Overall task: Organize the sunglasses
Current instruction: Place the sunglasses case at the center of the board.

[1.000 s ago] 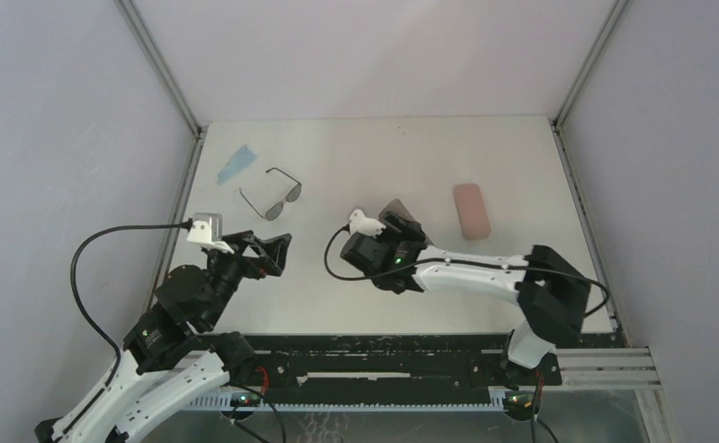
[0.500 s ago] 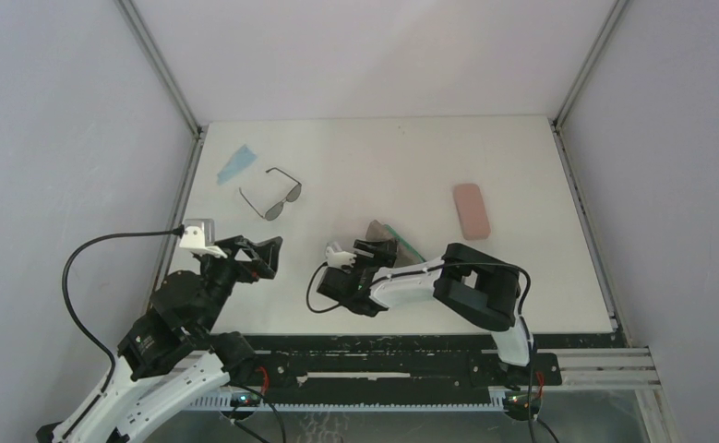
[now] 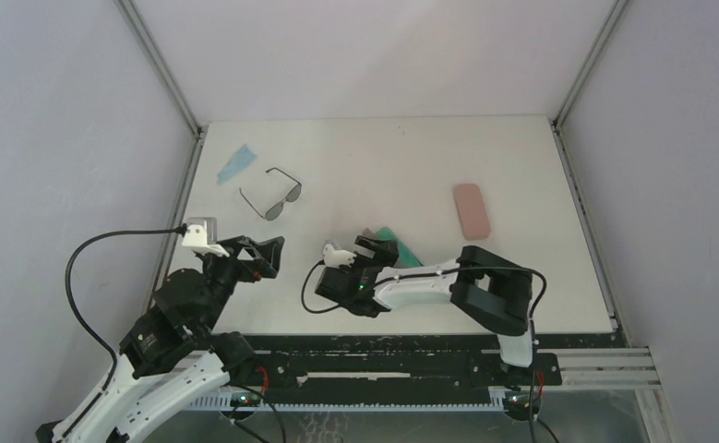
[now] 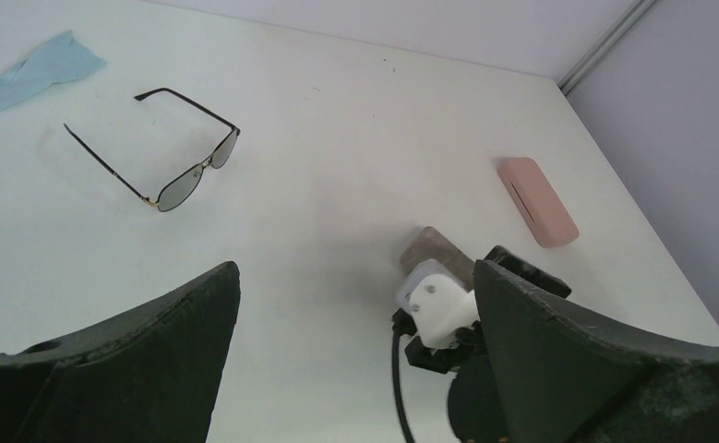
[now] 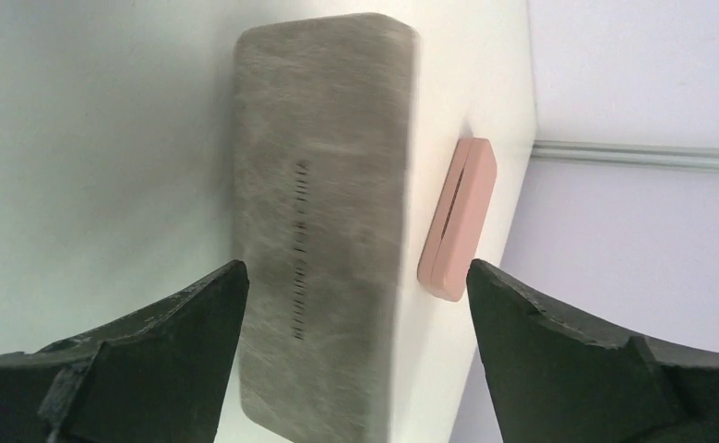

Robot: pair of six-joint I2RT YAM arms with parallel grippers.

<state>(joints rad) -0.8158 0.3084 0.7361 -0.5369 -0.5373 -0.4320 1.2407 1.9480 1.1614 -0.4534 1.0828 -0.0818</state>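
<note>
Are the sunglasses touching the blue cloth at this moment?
Apart. The left wrist view shows a strip of bare table between the sunglasses and the cloth; the top view shows the same gap.

A single line of small dark lettering [image 5: 297, 249] is stamped on the face of the grey-brown case [image 5: 337, 138] and is shown in the right wrist view. The line runs lengthwise along the case, but the letters are too blurred to be read. In the top view and the left wrist view the case is shown too small for the marking to be made out. No other text, label or number can be read.
</note>
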